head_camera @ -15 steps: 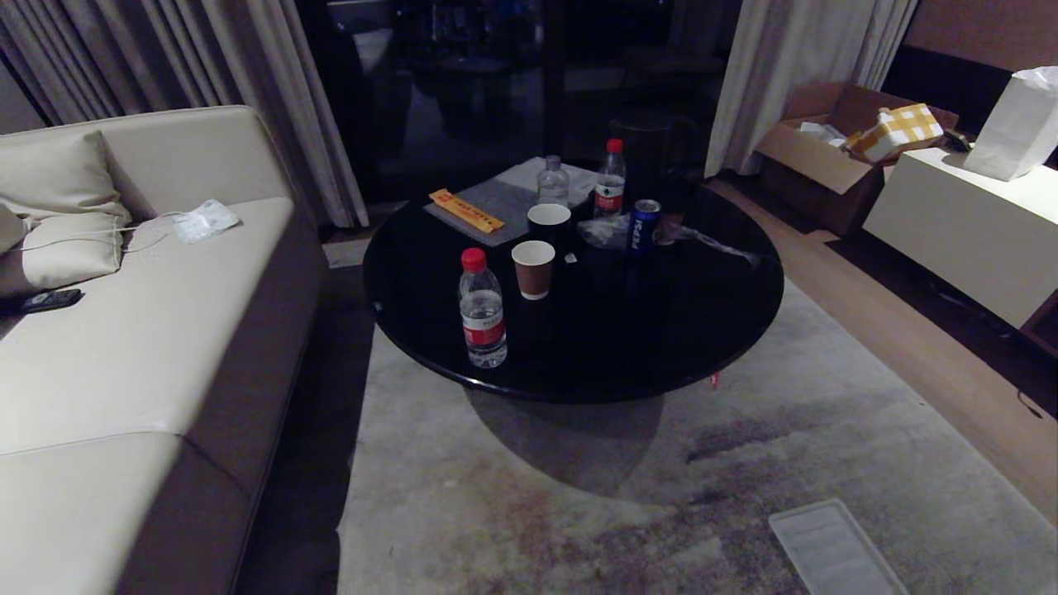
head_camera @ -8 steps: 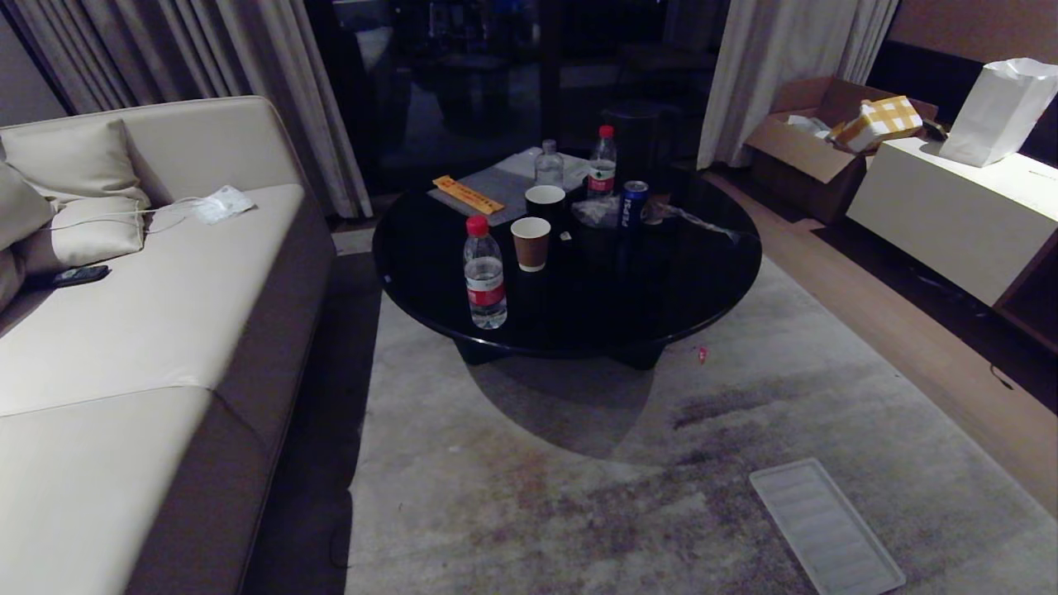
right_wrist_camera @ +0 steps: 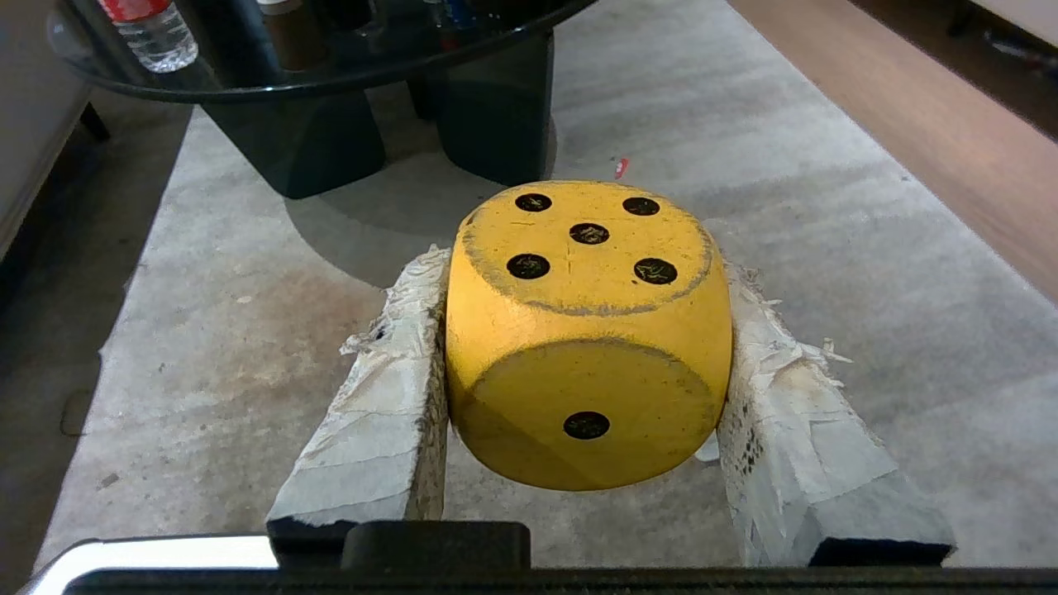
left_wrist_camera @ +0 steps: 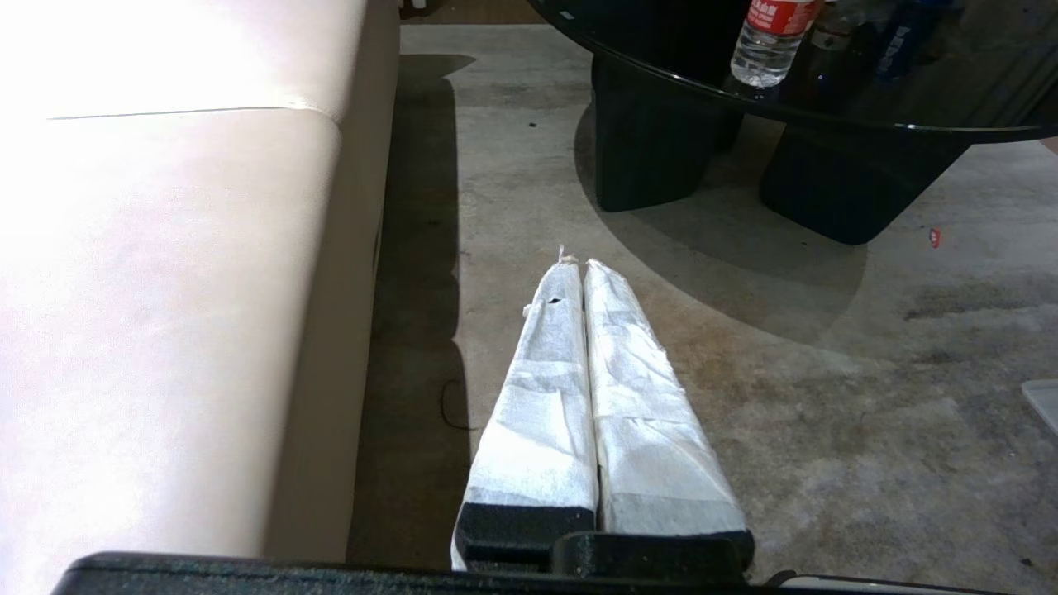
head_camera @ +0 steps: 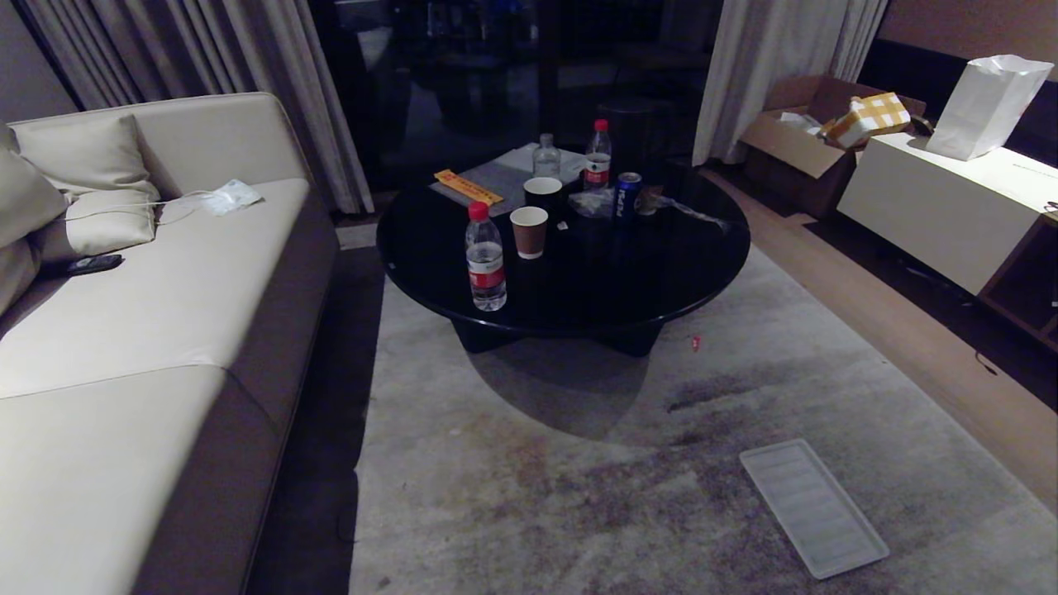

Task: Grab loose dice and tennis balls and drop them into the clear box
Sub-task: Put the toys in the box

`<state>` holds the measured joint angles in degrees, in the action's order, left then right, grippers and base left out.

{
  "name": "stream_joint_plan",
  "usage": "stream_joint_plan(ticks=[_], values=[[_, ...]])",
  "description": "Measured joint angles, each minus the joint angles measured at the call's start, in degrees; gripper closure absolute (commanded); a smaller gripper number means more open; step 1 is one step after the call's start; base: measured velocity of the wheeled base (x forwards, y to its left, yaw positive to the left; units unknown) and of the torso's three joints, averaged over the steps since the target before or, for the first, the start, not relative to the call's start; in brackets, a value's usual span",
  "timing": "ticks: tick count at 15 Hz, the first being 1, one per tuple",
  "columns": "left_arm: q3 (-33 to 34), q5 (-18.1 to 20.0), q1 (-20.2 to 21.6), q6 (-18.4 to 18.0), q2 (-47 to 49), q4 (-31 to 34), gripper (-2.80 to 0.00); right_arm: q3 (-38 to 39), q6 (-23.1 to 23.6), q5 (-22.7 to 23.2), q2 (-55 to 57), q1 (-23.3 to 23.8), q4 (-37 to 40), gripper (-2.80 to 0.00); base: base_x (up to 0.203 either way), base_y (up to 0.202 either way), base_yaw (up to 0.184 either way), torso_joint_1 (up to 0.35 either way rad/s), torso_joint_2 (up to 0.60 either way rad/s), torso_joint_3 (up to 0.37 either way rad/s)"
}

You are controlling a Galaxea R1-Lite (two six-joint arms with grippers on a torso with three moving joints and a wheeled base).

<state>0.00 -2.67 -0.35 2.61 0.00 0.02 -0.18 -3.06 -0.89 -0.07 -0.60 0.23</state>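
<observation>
Our head view has pulled back: table (head_camera: 570, 273) and lid (head_camera: 814, 506) sit farther off. Our right gripper (right_wrist_camera: 579, 347) clasps the yellow die (right_wrist_camera: 588, 330) above the rug (right_wrist_camera: 248, 330); our left gripper (left_wrist_camera: 580, 273) is clenched, empty. The can (head_camera: 626, 195) reads Pepsi.

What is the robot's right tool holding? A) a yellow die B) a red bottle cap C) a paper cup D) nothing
A: in the right wrist view the yellow die sits squeezed between the two wrapped fingers of the right tool, with its five-dot face on top.
</observation>
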Motion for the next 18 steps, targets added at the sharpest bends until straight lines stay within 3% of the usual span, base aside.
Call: stream_joint_plan(ticks=[3,18], values=[[0.0,0.0,0.0,0.0,0.0,0.0,0.00,0.0,0.0,0.0,0.0,0.0,0.0,0.00,-0.001,0.001,-0.030,-0.002,0.00,0.002],[0.0,0.0,0.0,0.1,0.0,0.0,0.00,0.0,0.0,0.0,0.0,0.0,0.0,0.00,0.001,0.011,-0.161,0.002,0.00,0.001]])
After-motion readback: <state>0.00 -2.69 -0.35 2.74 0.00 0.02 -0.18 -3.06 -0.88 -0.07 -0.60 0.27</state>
